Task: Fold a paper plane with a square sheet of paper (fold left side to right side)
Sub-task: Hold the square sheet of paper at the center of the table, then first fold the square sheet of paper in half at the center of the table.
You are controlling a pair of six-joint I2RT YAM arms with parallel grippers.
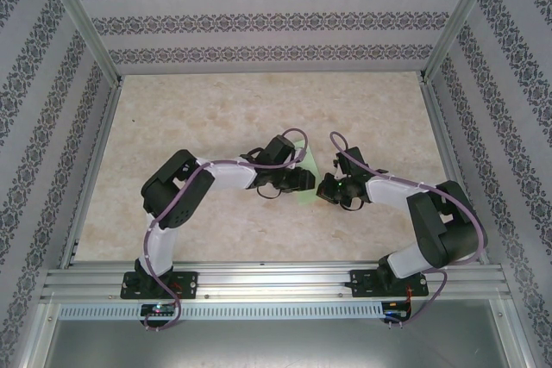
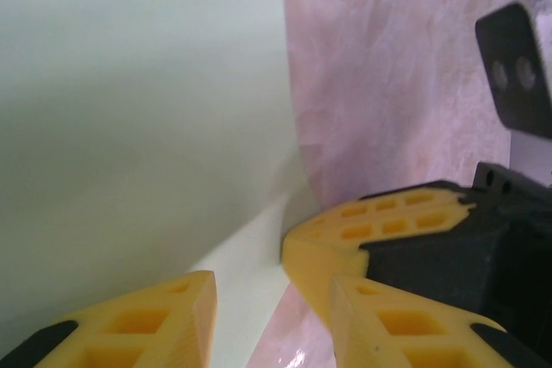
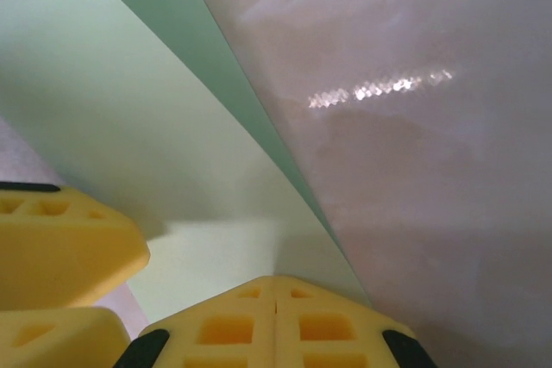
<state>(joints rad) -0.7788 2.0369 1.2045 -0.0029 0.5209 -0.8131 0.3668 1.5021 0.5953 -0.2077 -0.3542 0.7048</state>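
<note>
The square sheet of paper (image 1: 310,194), pale mint green, lies on the table between my two grippers. In the left wrist view a shadow falls across the paper (image 2: 138,109). My left gripper (image 2: 272,303) is open, its yellow fingers (image 2: 138,325) apart with the paper's edge passing between them. My right gripper (image 3: 274,289) is shut, its tips together and resting against the paper (image 3: 129,118) near its edge. The right gripper's finger (image 2: 371,230) sits just ahead of my left fingers. The paper plane is not finished yet.
The marbled beige tabletop (image 1: 259,118) stretches back to patterned walls with metal corner posts (image 1: 82,23). An aluminium rail (image 1: 276,282) at the near edge carries both arm bases. Both arms (image 1: 181,187) bend inward and nearly meet at the table's middle.
</note>
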